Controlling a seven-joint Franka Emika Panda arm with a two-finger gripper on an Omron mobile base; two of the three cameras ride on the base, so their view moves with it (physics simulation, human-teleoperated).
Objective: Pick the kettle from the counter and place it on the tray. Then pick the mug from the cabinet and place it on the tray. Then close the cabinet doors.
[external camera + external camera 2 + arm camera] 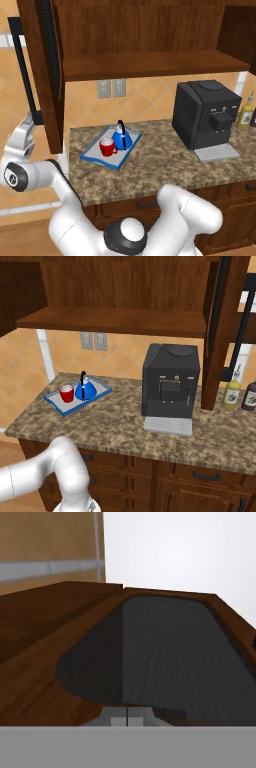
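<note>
On the left, the closed claw [127, 721] holds nothing and presses against the open left door [50, 75]. The door is big, stiff and swings; push its flat face. Mug [106, 147] and kettle [121, 138] sit on the tray [95, 156].

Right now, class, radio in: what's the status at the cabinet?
Gripper shut, against left cabinet door. Kettle and mug on tray. Both doors open.
</note>
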